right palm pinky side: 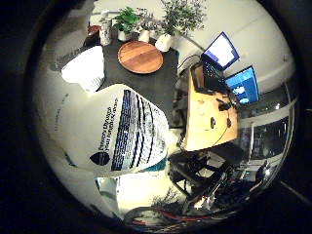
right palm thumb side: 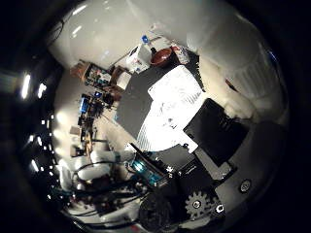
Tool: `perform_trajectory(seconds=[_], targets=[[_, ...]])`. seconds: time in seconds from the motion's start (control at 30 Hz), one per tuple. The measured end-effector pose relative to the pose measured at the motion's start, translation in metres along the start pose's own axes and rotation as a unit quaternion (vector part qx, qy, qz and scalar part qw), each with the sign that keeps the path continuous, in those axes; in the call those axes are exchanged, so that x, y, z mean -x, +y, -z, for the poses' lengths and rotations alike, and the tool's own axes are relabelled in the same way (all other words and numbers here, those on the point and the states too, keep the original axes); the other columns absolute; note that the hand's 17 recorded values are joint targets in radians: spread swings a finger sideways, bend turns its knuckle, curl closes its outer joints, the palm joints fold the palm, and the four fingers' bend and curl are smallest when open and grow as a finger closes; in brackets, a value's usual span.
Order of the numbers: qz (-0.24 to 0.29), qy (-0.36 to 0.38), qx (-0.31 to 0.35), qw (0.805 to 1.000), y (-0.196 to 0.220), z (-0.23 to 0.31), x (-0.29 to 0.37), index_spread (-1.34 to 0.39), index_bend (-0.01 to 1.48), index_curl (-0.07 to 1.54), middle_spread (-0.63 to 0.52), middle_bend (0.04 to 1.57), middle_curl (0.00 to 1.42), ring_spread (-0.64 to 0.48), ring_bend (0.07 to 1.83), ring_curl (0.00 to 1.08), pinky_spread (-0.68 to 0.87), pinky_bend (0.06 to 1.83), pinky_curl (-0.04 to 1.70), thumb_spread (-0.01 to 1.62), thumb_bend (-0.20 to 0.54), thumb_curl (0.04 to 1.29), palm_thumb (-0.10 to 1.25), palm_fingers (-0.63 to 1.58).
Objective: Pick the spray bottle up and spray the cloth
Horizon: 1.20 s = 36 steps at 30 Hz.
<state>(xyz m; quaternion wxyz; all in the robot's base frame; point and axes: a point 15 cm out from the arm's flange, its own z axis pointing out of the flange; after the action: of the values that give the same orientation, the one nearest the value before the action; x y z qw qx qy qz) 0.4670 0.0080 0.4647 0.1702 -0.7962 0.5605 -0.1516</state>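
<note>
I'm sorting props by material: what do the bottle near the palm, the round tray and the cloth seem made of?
The bottle looks like smooth white plastic with a printed label. The round tray looks like wood: warm brown with a straight grain. The cloth looks like white woven fabric, creased and limp on the dark table.

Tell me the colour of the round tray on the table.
Reddish-brown wood, the tray on the dark table; the little-finger-side view shows it best.
</note>
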Motion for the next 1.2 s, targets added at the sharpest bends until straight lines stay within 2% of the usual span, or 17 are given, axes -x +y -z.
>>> perform_trajectory(seconds=[0.3, 0.47, 0.63, 0.93, 1.2], targets=[[0.056, 0.042, -0.032, 0.997, -0.046, -0.032, 0.05, -0.25, 1.13, 0.9, -0.21, 1.23, 1.01, -0.25, 1.34, 0.89, -0.16, 1.04, 1.49, 0.95, -0.015, 0.76, 1.0, 1.08], [0.071, 0.03, 0.016, 0.997, -0.012, -0.096, 0.077, -0.25, 1.13, 0.9, -0.21, 1.23, 1.01, -0.25, 1.34, 0.89, -0.16, 1.04, 1.49, 0.95, -0.015, 0.76, 1.0, 1.08], [0.09, 0.022, 0.021, 0.995, -0.013, -0.126, 0.11, -0.25, 1.13, 0.89, -0.21, 1.23, 1.01, -0.25, 1.34, 0.89, -0.17, 1.04, 1.49, 0.94, -0.016, 0.77, 1.0, 1.08], [0.102, 0.025, 0.018, 0.994, -0.018, -0.142, 0.119, -0.25, 1.13, 0.89, -0.21, 1.23, 1.01, -0.25, 1.34, 0.89, -0.18, 1.04, 1.49, 0.94, -0.016, 0.77, 1.0, 1.08], [0.098, 0.035, 0.013, 0.994, -0.023, -0.132, 0.105, -0.25, 1.13, 0.89, -0.21, 1.23, 1.01, -0.25, 1.34, 0.89, -0.19, 1.04, 1.49, 0.93, -0.016, 0.77, 1.0, 1.08]])
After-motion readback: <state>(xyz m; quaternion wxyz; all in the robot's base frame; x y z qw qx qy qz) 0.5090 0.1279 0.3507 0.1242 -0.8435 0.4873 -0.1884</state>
